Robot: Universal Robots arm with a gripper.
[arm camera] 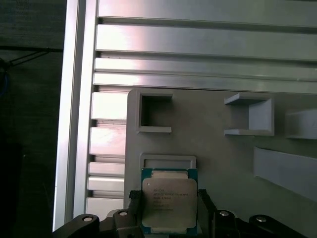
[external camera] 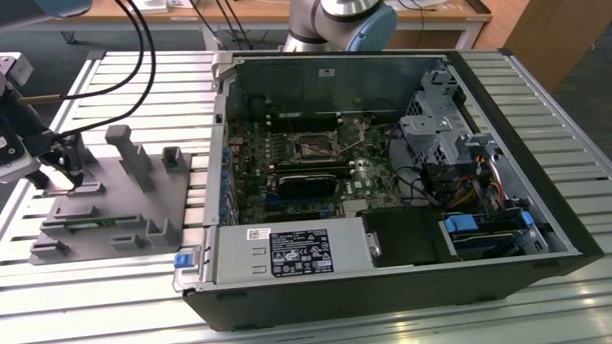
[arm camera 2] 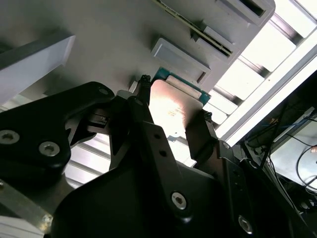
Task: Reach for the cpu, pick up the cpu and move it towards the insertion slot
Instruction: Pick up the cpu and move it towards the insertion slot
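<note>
The cpu (arm camera: 168, 206), a flat square chip with a silvery top and a green rim, sits between my two black fingers in both wrist views. One fingertip (arm camera 2: 143, 91) presses one edge of the cpu (arm camera 2: 173, 106) and the other presses the opposite edge. My gripper (external camera: 59, 170) hangs over the far corner of the grey parts holder (external camera: 105, 208) at the exterior view's left, and is shut on the chip. The cpu shows as a bright patch between the fingertips in the exterior view. The insertion slot (external camera: 314, 148) is the square socket in the middle of the motherboard, well to the exterior view's right.
An open computer case (external camera: 383, 179) lies on the slatted aluminium table (external camera: 125, 72). The grey holder carries upright posts (external camera: 129, 154) and a thin green memory stick (external camera: 91, 223). Black cables (external camera: 143, 57) hang above the holder. The case wall (external camera: 222, 143) stands between holder and socket.
</note>
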